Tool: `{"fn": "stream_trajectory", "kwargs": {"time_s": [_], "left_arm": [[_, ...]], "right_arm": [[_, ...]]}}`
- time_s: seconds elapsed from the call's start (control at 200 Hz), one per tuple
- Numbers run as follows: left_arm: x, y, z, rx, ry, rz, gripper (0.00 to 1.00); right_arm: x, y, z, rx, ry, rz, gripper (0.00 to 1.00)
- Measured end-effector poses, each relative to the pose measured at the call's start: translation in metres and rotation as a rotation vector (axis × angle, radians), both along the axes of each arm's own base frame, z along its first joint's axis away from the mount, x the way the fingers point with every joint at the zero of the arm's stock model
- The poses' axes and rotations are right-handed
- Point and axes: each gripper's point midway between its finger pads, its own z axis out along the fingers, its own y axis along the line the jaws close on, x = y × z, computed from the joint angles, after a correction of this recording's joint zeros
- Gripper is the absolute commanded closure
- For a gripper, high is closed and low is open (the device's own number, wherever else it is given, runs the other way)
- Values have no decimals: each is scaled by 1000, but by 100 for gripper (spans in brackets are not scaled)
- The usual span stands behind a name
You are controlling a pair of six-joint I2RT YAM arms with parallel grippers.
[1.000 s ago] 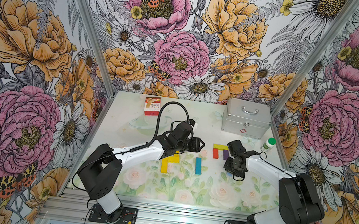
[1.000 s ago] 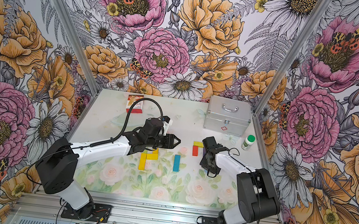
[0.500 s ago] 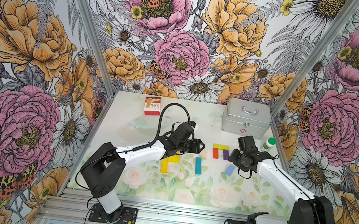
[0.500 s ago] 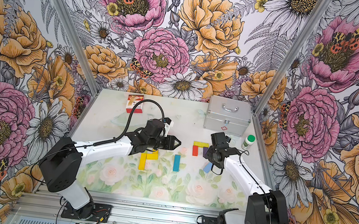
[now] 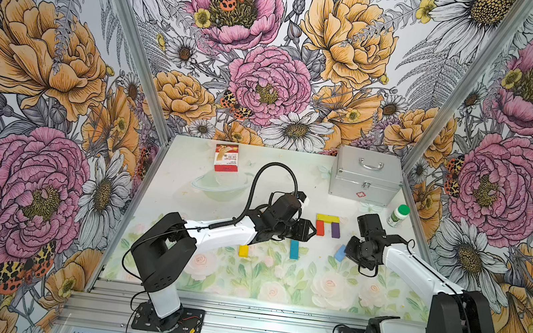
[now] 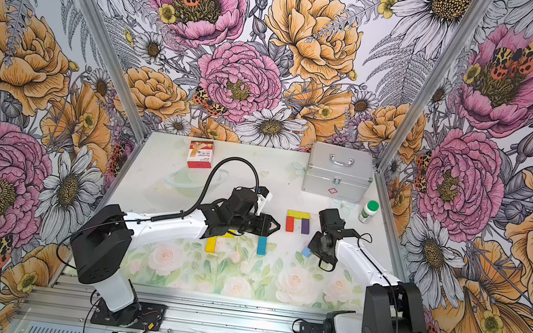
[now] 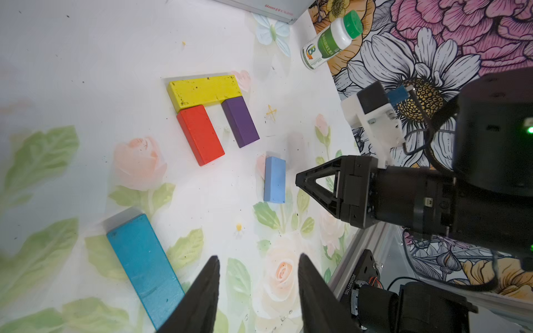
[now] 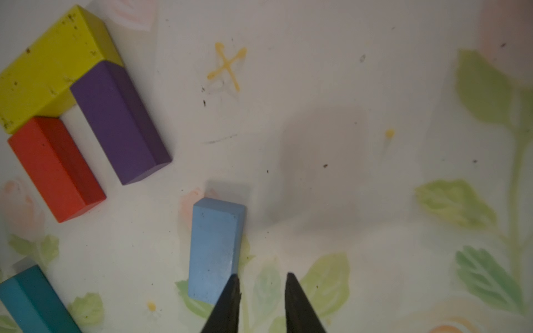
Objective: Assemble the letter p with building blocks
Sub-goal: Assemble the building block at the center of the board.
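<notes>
Top views, tabletop (image 5: 181, 163): a white sheet with roses printed along its near edge.
Top views, started letter: right of the tabletop's middle, a long yellow painted block (image 5: 328, 218) lies crosswise. A red painted rectangular block (image 5: 320, 228) and a purple painted rectangular block (image 5: 335, 230) touch its near side, one at each end, with a gap between them.
Top views, loose blocks: a teal painted rectangular block (image 5: 294, 249) lies nearer the near edge than the red one. A light blue painted rectangular block (image 5: 339, 253) lies further towards the right edge. Two more yellow painted blocks (image 6: 211, 244) form an L, partly under the left arm.
Top views, left gripper (image 5: 312, 231): its tip points at the red block and stands apart from it.
Top views, right gripper (image 5: 347, 252): it sits low beside the light blue block, and its finger spacing cannot be told here.
Top views, other things: a red-and-white printed card box (image 5: 226, 158) lies near the far edge. A silver metal case with a handle (image 5: 365, 177) stands in the far right corner, and a white bottle with a green cap (image 5: 398, 215) by the right edge.
Left wrist view, left gripper: its fingers stand moderately apart with nothing between them, and the teal block lies just beside one finger.
Left wrist view, right gripper: its tip points at the long side of the light blue block, close to it.
Right wrist view, right gripper: a narrow, empty gap separates the fingers. The light blue block lies flat outside that gap. One fingertip (image 8: 233, 288) overlaps the block's nearest corner, and contact cannot be told.
</notes>
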Motion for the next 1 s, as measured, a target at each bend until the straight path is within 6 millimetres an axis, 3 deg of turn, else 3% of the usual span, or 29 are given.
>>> {"fn": "stream_trajectory", "kwargs": {"time_s": [0.325, 0.69, 1.001], "left_arm": [[0, -4, 1, -2, -2, -4, 55], [15, 6, 1, -2, -3, 32, 55], [16, 7, 1, -2, -5, 32, 55]], "right_arm": [[-7, 1, -16, 2, 41, 6, 81], [6, 13, -24, 62, 25, 18, 85], [15, 24, -24, 87, 20, 41, 85]]}}
